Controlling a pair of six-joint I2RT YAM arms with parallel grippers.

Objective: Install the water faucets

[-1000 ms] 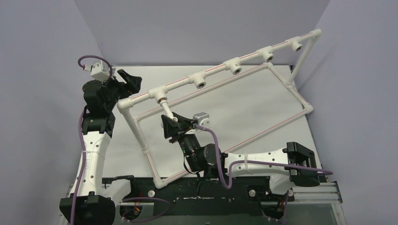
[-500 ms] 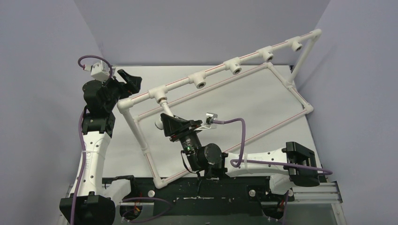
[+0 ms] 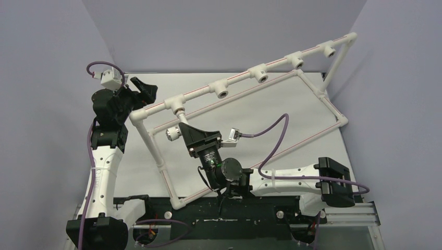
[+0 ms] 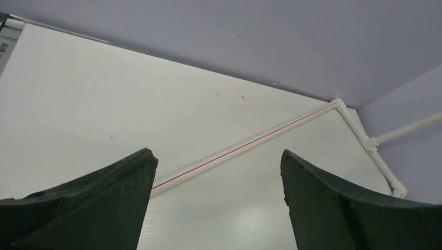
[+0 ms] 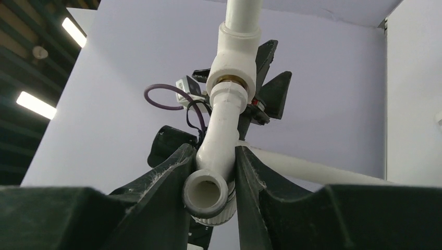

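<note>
A white water faucet (image 3: 182, 121) hangs from the leftmost tee socket (image 3: 179, 104) of the pipe frame, its ribbed knob (image 3: 172, 134) sticking out to the left. My right gripper (image 3: 186, 133) is shut on the faucet's body from below. In the right wrist view the faucet (image 5: 225, 122) runs from the tee socket (image 5: 235, 54), with a brass ring at the joint, down between my fingers (image 5: 172, 172); its open spout (image 5: 206, 194) faces the camera. My left gripper (image 3: 144, 86) is open and holds nothing, behind the frame's left corner. In its own view the left gripper (image 4: 219, 159) frames the table and a red-striped pipe.
The white pipe frame (image 3: 156, 151) stands tilted across the table. Its top rail carries four open tee sockets (image 3: 260, 74) further right. A red-striped base pipe (image 4: 245, 148) lies ahead of the left gripper. Grey walls close the back and sides.
My right wrist has rolled while gripping the faucet. The knob has swung into view on the left, and the wrist camera and its purple cable have swung right. The left arm is still.
</note>
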